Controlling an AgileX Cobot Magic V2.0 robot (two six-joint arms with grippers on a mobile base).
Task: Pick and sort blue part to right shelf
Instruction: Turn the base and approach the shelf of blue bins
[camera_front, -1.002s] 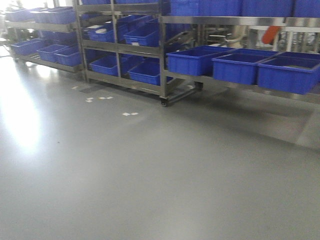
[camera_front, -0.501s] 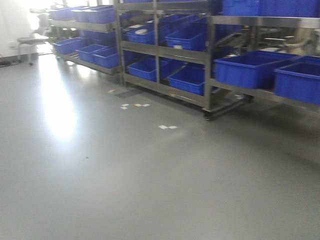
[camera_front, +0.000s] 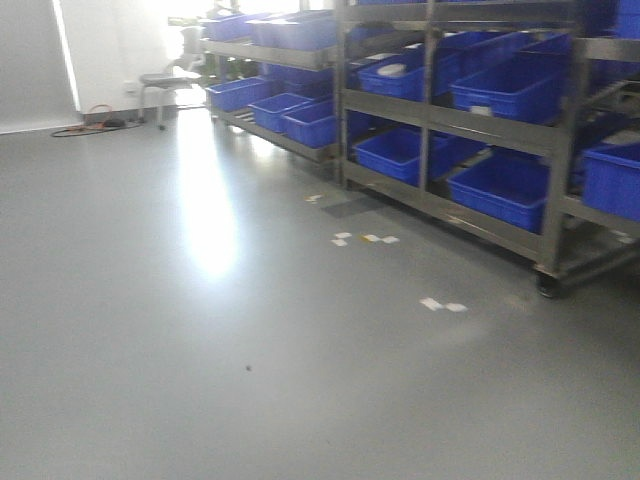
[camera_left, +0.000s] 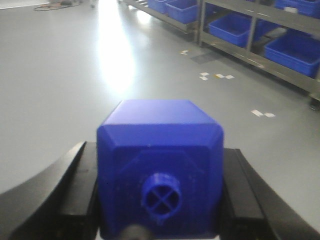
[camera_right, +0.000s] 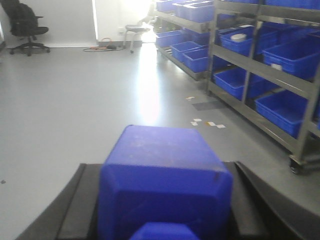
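Observation:
In the left wrist view a blue part (camera_left: 160, 125), a chamfered block with a round cross-shaped stub facing the camera, sits between the black fingers of my left gripper (camera_left: 160, 155), which is shut on it. A second blue part (camera_right: 162, 150) of the same kind is clamped in my right gripper (camera_right: 162, 172) above the grey floor. Steel racks with blue bins (camera_front: 500, 190) line the right side of the front view. The right shelf (camera_front: 612, 180) shows only as a large blue bin at the far right edge. Neither gripper appears in the front view.
The nearest rack stands on a caster (camera_front: 547, 290). White tape marks (camera_front: 363, 239) dot the floor beside the racks. A stool (camera_front: 165, 80) and a floor cable (camera_front: 95, 122) are at the back left. An office chair (camera_right: 27, 27) stands by the far wall.
The front view has swung left: the racks slid to the right of the frame, the large bins of the right shelf nearly left it, and the stool and wall came into view.

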